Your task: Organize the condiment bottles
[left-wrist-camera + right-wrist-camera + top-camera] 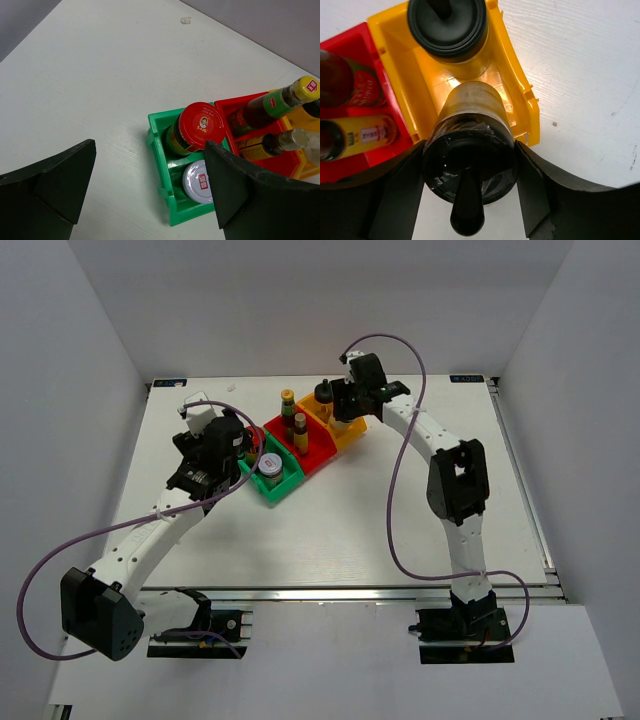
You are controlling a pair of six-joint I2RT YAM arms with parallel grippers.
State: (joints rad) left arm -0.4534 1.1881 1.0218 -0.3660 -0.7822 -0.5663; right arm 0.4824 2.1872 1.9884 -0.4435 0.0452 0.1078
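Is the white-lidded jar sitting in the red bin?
No, the white-lidded jar sits in the green bin, right beside the red-capped jar.

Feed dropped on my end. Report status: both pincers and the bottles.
Left pincer open, empty, by green bin. Right pincer shut on black-topped shaker over orange bin. Nothing blocking.

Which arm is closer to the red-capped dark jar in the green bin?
Left. The open left end effector hovers close above the red-capped dark jar; the right end effector is farther off at the orange plastic bin, closed around a black-topped shaker.
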